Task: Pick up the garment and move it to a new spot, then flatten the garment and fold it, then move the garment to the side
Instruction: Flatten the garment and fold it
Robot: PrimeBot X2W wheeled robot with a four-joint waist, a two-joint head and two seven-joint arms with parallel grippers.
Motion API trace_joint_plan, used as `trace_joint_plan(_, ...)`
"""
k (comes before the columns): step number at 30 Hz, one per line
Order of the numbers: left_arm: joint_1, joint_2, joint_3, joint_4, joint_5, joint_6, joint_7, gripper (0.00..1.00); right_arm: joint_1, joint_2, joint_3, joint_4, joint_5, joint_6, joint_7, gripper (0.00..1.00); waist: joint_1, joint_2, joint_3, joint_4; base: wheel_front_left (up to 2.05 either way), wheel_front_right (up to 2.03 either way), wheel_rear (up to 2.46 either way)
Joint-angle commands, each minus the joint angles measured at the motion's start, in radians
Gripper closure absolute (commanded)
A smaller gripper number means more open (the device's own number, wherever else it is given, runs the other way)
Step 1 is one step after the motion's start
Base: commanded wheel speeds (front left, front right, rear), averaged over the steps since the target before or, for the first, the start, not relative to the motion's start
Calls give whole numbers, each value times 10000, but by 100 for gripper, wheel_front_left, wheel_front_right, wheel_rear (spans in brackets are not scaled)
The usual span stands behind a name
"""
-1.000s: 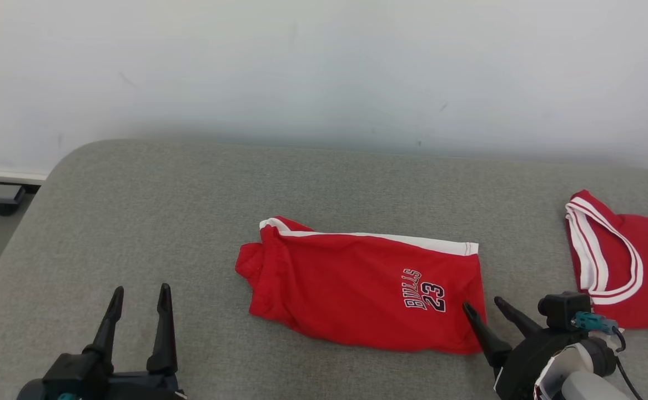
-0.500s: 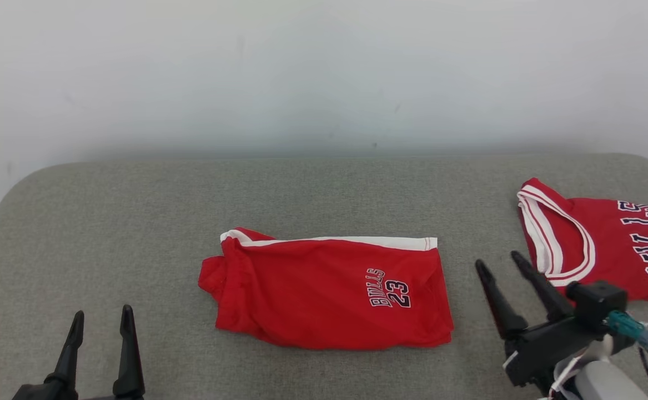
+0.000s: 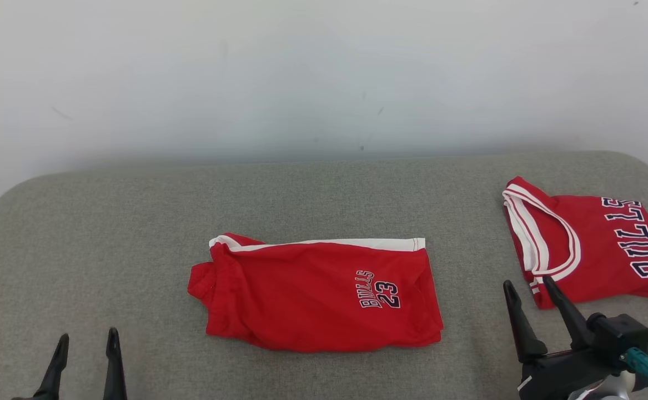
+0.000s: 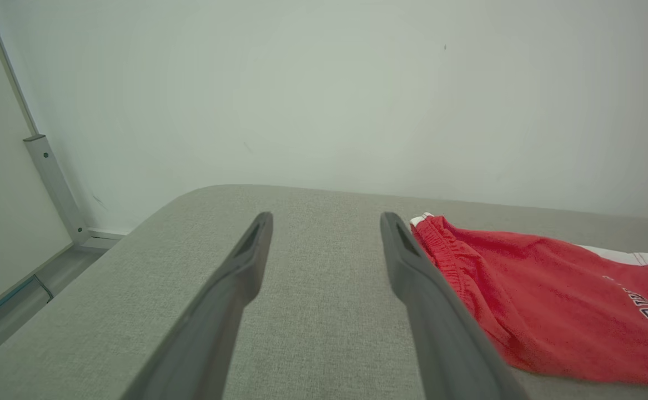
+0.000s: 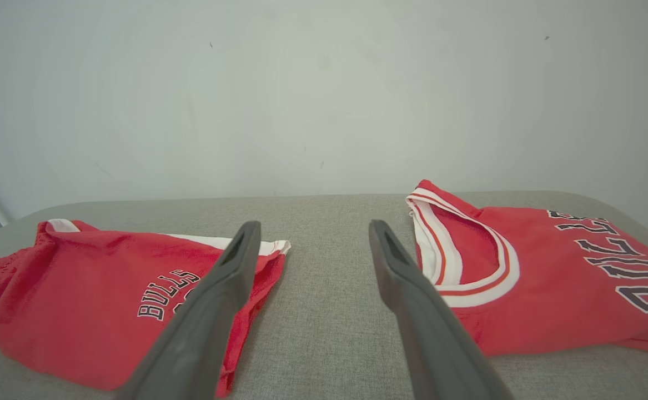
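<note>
- Left end effector (image 3: 88, 334): two long, slim black fingers (image 3: 114, 364) that taper to narrow, rounded tips.
- In the left wrist view these fingers look matt dark grey, each with a shallow slot sunk into its inner face just below the tip.
- Right end effector (image 3: 526, 281): the same black tapered fingers, joined at their base to a chunky black body (image 3: 557, 372).
- A small white tag (image 3: 523, 383) sits on the left side of that body.
- To the right of the finger bases, a black boxy block (image 3: 618, 333) carries a teal plug (image 3: 641, 361).
- Behind the body is a pale grey wrist (image 3: 607, 393).
</note>
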Motion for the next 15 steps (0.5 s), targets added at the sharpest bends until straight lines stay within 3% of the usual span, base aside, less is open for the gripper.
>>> trace_joint_plan(1,168,272,-12,40,223,60,165,0,48,73,-28,18,-181,-7,76,0,0,0,-15,-36,0,0,0)
trace_joint_plan(10,386,827,-145,-149,258,-288,768,0,65,261,-41,-156,-440,-7,621,0,0,0,-41,17,0,0,0)
trace_joint_plan(15,410,944,-96,-304,227,-216,791,0,119,309,-68,-230,-454,-7,682,0,0,0,-69,102,0,0,0)
